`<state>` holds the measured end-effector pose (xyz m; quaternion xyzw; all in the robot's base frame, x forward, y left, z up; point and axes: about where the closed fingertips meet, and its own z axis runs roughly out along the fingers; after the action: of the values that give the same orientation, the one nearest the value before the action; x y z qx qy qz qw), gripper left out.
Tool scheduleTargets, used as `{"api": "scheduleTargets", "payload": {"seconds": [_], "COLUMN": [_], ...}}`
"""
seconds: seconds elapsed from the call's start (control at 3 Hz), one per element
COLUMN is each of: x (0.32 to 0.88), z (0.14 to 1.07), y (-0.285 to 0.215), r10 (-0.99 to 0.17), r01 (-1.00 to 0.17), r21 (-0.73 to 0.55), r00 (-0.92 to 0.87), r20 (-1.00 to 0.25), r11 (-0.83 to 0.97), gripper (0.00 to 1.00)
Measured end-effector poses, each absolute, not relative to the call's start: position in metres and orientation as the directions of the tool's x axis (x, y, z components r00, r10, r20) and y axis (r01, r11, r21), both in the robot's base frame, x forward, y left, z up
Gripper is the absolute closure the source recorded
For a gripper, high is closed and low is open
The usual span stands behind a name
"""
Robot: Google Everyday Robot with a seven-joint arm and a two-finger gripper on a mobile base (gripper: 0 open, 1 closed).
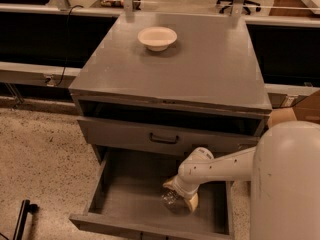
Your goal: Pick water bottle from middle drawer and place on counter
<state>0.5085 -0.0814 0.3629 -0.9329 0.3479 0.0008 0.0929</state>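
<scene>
1. The gripper hangs low inside the open drawer.
2. The bottle lies on the drawer floor, against the gripper.
3. Its grip cannot be told.
4. A bowl sits on the table.

White bowl; brown box at right edge

My gripper is down in the open drawer, just over its flat gray floor. The clear bottle lies there, right at my gripper. High above and behind it is the gray counter. A white bowl sits on it near the back. Speckled floor spreads left of my gripper.
</scene>
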Motion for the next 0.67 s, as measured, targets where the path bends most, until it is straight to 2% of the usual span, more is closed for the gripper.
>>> {"api": "scheduleTargets", "payload": {"seconds": [0.33,0.67], "x": [0.521,0.516], "z": [0.358,0.389], "y": [-0.086,-0.084], "r10": [-0.678,-0.681], "r01": [-0.674,-0.669], "r21": [-0.187,-0.264], "r00": [0.733,0.73], "r20": [-0.052,-0.056], "r11": [-0.714,-0.695], "gripper": [0.41,0.66]}}
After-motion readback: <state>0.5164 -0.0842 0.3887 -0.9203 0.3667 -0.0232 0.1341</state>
